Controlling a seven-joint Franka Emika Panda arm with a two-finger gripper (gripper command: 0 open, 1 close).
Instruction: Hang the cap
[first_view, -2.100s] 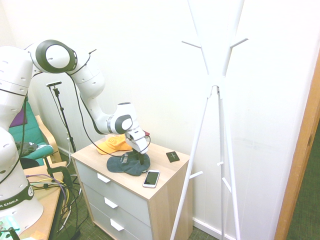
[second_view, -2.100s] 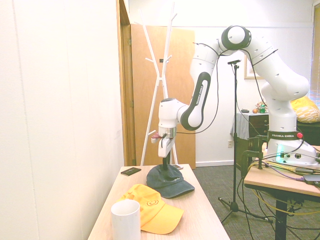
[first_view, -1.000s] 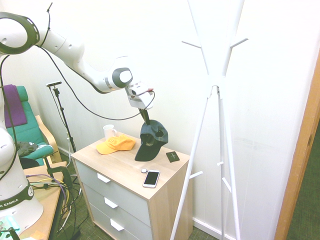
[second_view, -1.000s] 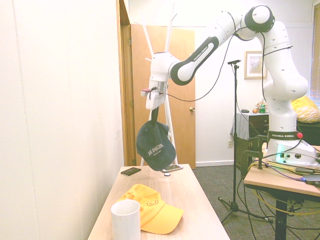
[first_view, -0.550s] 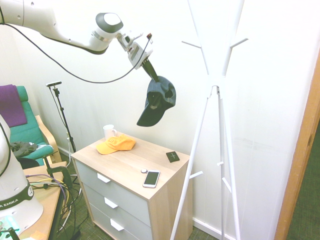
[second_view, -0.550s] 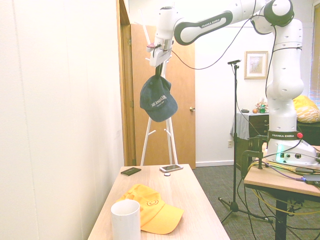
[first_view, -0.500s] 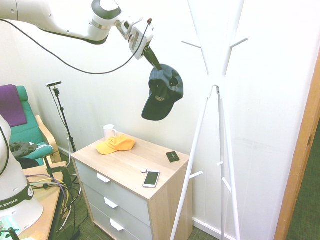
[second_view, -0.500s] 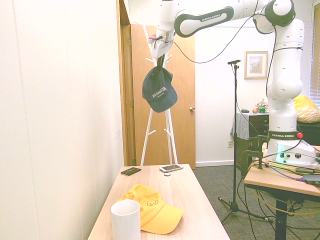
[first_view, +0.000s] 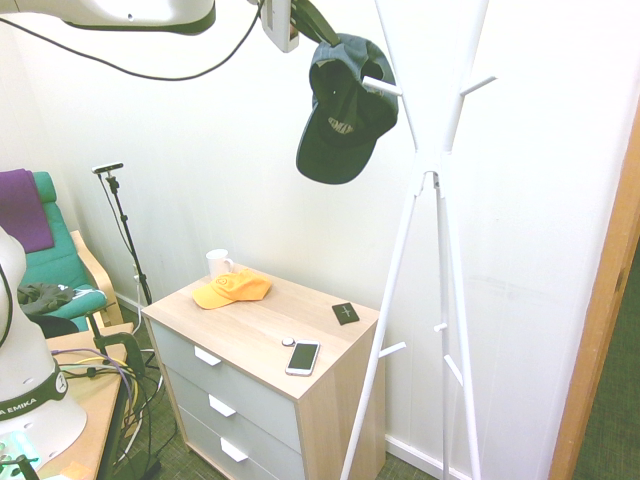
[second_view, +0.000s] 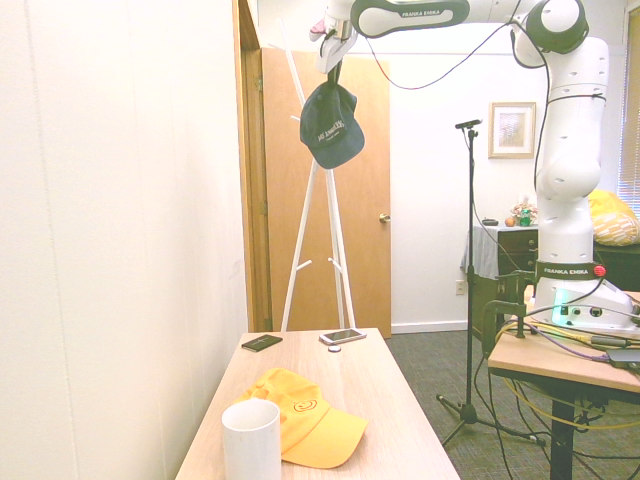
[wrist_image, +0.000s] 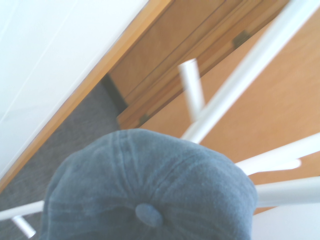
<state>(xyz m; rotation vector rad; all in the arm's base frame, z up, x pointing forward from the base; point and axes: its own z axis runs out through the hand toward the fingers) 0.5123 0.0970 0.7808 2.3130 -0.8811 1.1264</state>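
Moments back the cap (first_view: 345, 100) dangled just above the dresser (first_view: 300, 395), now the gripper (first_view: 305, 15), clamped on it, has hoisted it to the rack's (first_view: 432, 150) left peg, nearly hung.

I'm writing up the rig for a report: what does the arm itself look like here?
A white arm of rounded, glossy segments with dark grey rings at the joints. "FRANKA EMIKA" is printed in white letters on the link near the wrist and on the base. A thin black cable loops loosely beneath the upper links. The gripper has dark fingers under a white hand.
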